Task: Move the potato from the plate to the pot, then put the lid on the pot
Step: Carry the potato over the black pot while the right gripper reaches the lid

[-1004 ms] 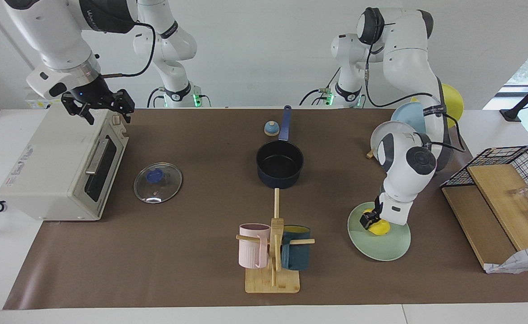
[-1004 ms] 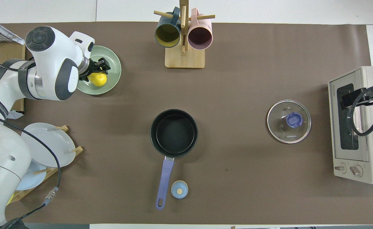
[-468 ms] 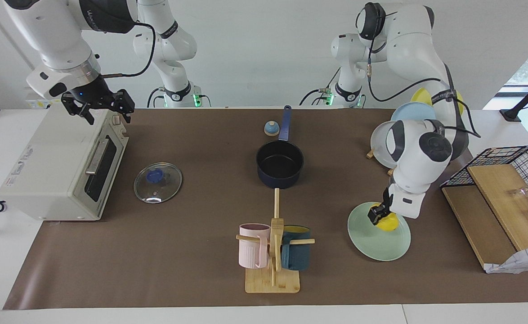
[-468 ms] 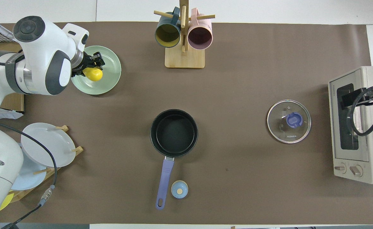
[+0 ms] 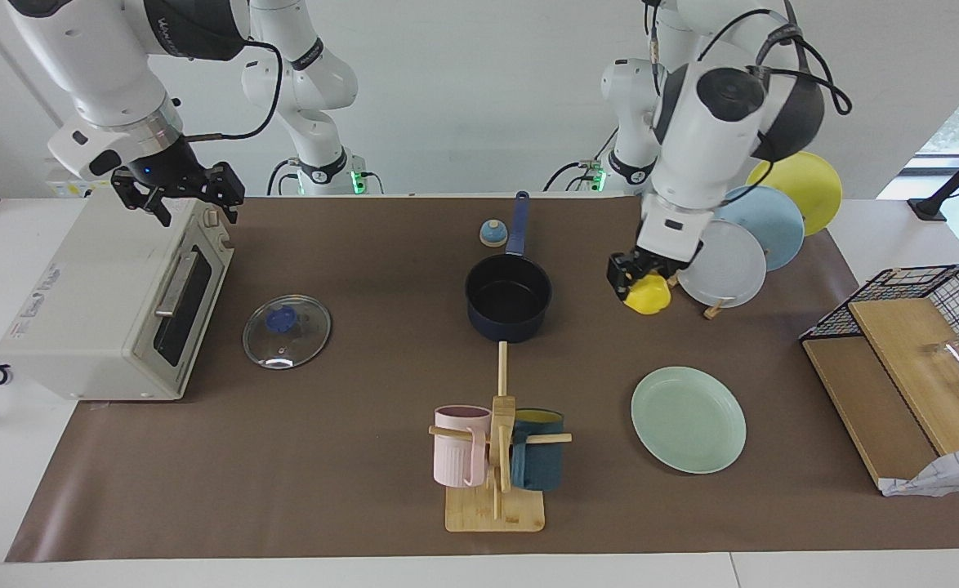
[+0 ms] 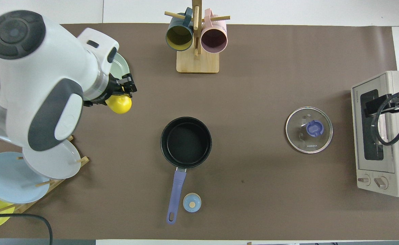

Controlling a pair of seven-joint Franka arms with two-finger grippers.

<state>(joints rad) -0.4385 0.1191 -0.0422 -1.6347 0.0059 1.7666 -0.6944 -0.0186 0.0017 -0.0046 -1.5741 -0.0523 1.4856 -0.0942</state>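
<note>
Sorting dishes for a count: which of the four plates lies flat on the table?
The mint-green plate, lying alone beside the mug stand. The white, light-blue and yellow plates stand upright in the rack.

Pot (image 5: 508, 296) set mid-table, handle pointed toward the robots; bell (image 5: 492, 233) just beside the handle. Lid (image 5: 287, 331) laid flat toward the right arm's end, between pot and toaster oven (image 5: 116, 300). Mug rack (image 5: 497, 457) placed farther from the robots than the pot. Plate (image 5: 689, 419) found toward the left arm's end, beside the mug rack. Potato (image 5: 648, 295) held in the air by the left gripper (image 5: 633, 279), between pot and plate rack (image 5: 753, 237). Right gripper (image 5: 189, 192) held over the toaster oven.
</note>
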